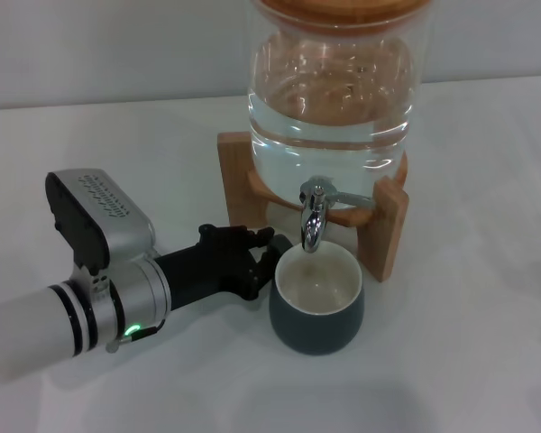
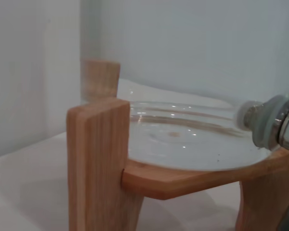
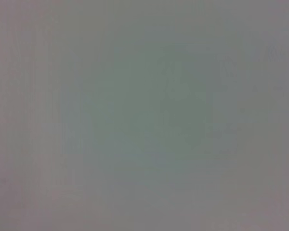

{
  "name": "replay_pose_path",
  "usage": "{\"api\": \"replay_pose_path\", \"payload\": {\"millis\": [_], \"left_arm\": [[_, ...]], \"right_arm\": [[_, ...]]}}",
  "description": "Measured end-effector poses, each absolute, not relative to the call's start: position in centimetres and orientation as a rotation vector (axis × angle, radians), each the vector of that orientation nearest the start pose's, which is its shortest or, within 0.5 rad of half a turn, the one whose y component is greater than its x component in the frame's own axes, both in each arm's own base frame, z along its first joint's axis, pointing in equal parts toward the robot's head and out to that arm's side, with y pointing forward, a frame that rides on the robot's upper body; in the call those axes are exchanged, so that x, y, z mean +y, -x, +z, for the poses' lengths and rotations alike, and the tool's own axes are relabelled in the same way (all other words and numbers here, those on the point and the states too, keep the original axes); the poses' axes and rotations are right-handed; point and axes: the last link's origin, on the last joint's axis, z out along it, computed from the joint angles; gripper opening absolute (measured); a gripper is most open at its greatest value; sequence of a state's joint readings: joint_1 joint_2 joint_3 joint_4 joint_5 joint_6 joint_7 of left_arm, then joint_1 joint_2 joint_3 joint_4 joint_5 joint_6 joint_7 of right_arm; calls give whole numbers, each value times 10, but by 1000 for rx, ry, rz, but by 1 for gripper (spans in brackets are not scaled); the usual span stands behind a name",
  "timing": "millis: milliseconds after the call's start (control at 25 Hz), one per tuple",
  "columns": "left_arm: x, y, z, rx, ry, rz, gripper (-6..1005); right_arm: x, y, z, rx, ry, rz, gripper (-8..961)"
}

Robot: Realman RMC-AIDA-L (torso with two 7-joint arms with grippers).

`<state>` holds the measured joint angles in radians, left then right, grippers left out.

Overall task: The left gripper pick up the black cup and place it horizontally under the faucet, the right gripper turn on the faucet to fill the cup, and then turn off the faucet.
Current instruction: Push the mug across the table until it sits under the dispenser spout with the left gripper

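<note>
From the head camera, the black cup [image 1: 316, 304] stood upright on the worktop [image 1: 469, 343] directly under the faucet [image 1: 314, 215], the left pincer [image 1: 260, 261] at its left side; whether its fingers were spread or pinching could not be told. The glazed cup looked rigid, slippery and breakable, best gripped across its wall. The left wrist camera showed the wooden stand [image 2: 98, 163] and faucet base. The right wrist camera showed nothing; the right pincer was unseen.
</note>
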<state>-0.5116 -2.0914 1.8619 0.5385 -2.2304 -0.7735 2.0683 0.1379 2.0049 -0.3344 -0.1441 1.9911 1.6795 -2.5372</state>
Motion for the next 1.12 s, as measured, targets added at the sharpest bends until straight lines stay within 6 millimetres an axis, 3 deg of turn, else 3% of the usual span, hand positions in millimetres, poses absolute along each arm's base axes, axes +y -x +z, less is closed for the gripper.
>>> {"api": "replay_pose_path", "payload": {"millis": [40, 160, 560, 1120], "left_arm": [[334, 225, -124, -524, 2619, -542, 139], [334, 226, -124, -525, 2616, -535, 279], [334, 229, -122, -550, 2600, -541, 516], [332, 233, -119, -577, 2584, -568, 516]], "right_arm": [[207, -390, 90, 468, 1436, 938, 826], [207, -390, 90, 468, 1436, 938, 826], [206, -391, 90, 468, 1436, 936, 826], [207, -392, 91, 472, 1434, 929, 826]]}}
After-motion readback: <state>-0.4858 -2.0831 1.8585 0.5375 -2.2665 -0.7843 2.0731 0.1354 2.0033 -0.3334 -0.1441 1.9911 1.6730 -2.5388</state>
